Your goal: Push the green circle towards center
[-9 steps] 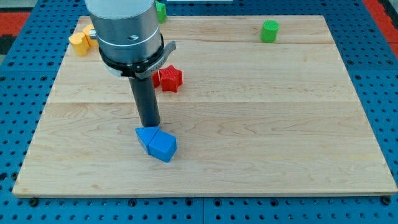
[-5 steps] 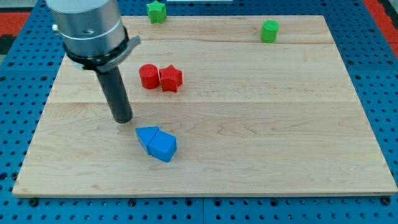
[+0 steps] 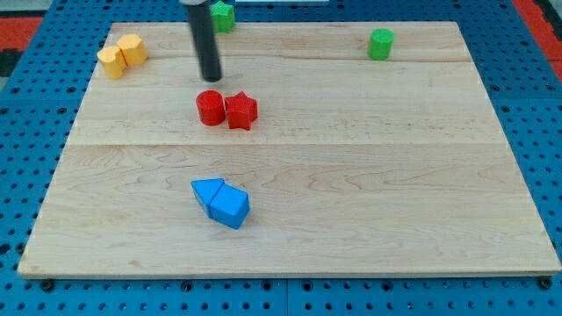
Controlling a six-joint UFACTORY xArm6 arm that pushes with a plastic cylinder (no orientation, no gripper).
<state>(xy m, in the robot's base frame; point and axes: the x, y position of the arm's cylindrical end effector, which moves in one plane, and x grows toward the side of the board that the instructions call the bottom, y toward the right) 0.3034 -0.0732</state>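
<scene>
The green circle [image 3: 381, 43], a short green cylinder, stands near the board's top edge at the view's right. My tip [image 3: 211, 79] is at the view's upper left of middle, just above the red circle [image 3: 210, 107], far to the left of the green circle. The rod rises out of the view's top.
A red star [image 3: 241, 110] touches the red circle's right side. A green star [image 3: 223, 15] sits at the top edge, right of the rod. Two yellow blocks [image 3: 122, 55] lie together at the top left. Two blue blocks [image 3: 221, 202] lie together at the lower middle.
My tip has moved from beside the blue blocks, first left, then up the view to just above the red circle. The arm's body has left the view. No block has moved.
</scene>
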